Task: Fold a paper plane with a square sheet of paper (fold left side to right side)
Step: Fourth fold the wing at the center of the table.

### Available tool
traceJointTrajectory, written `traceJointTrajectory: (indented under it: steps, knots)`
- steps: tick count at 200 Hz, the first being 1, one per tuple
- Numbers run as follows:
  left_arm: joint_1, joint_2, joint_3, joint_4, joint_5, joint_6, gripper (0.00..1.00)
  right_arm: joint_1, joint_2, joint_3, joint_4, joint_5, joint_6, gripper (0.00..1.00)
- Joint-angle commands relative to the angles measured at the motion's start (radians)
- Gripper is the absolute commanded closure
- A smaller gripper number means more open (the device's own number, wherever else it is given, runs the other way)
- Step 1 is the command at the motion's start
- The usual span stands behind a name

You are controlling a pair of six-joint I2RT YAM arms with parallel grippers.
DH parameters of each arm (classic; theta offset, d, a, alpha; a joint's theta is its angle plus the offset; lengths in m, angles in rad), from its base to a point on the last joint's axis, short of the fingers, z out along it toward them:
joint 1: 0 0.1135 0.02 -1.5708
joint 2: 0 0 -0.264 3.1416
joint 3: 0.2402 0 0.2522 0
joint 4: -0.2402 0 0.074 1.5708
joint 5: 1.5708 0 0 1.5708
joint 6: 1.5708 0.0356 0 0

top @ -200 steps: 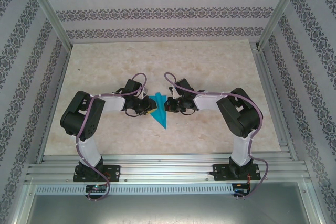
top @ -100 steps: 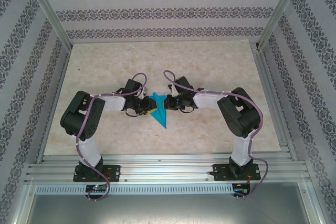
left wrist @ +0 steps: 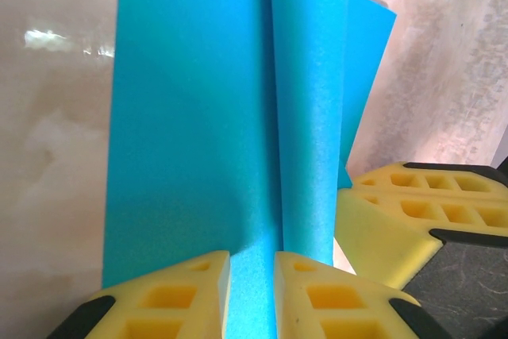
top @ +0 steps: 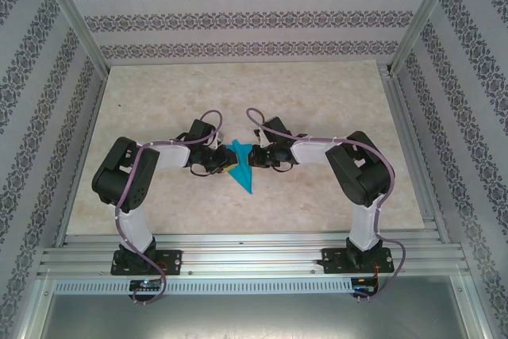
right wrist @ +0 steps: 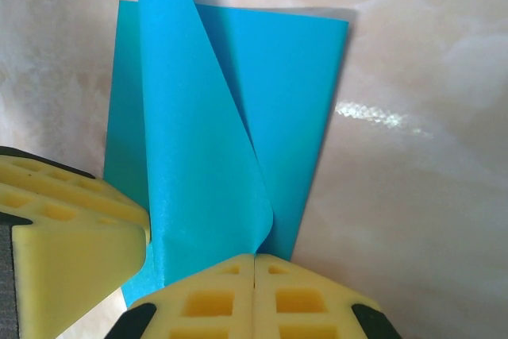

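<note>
Tabletop (top: 317,93) marbled w/ patterned walls (top: 238,17); left claw (left wrist: 252,258) part open over paper plane (top: 244,178), right claw (right wrist: 254,260) together.

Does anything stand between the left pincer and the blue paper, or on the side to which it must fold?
Nothing separates the left pincer from the paper plane: its fingers are apart at the paper. On the paper's right side the shut right pincer sits at the edge, likely in the fold's path.

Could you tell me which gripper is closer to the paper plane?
Left, marginally: the left gripper has its fingers apart at the paper plane; the right gripper, shut, touches its raised flap from the opposite side.
</note>
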Motion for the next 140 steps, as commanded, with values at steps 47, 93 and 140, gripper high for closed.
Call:
traceJointTrajectory:
  steps: [47, 93, 140]
  knots:
    - [-0.017, -0.035, 0.047, -0.074, -0.01, 0.053, 0.73, -0.008, 0.039, -0.004, -0.046, 0.038, -0.033, 1.0]
    - [-0.015, -0.139, 0.127, -0.205, -0.026, 0.104, 0.67, -0.005, 0.042, -0.006, -0.048, 0.041, -0.037, 1.0]
    - [-0.033, -0.112, 0.133, -0.157, 0.013, 0.08, 0.77, -0.001, 0.042, 0.003, -0.063, 0.049, -0.046, 1.0]
